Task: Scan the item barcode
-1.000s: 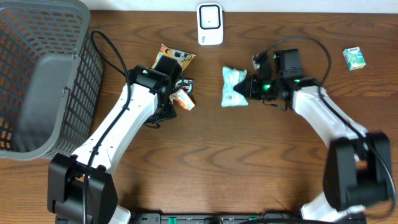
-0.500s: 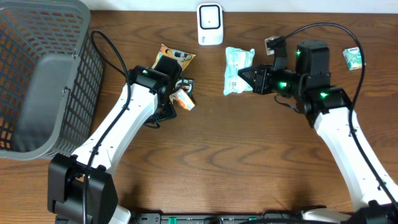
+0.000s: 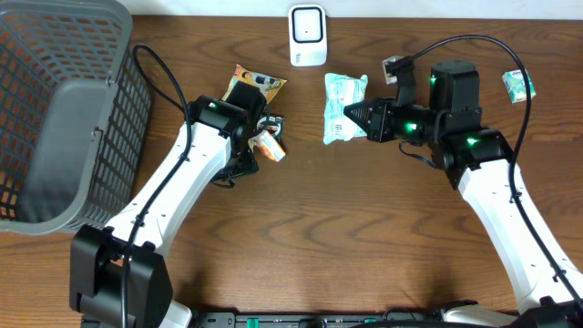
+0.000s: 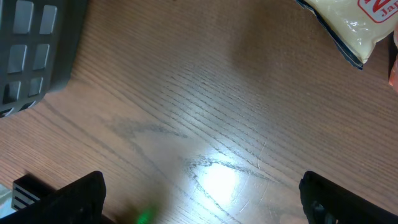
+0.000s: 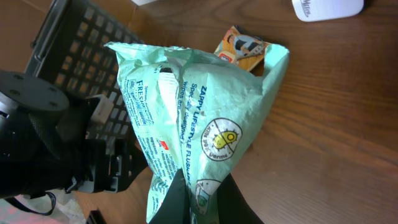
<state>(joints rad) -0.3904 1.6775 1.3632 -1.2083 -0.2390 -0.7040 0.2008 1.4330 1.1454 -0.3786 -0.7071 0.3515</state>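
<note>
Basket [image 3: 55,137] sits at 9 o'clock, out of the way. My left gripper [image 3: 262,135] hangs wide open over bare wood at 6 o'clock of the snack packet [image 3: 255,84], holding nothing. Scanner [image 3: 308,35] is at 12 o'clock. The green pouch [image 3: 344,107] is at 5 o'clock of it, its edge pinched in my clenched right gripper [image 3: 363,118]. I can't spot the barcode yet, so I'd roll the wrist slowly, face the print at the scanner, and keep the film flat.
</note>
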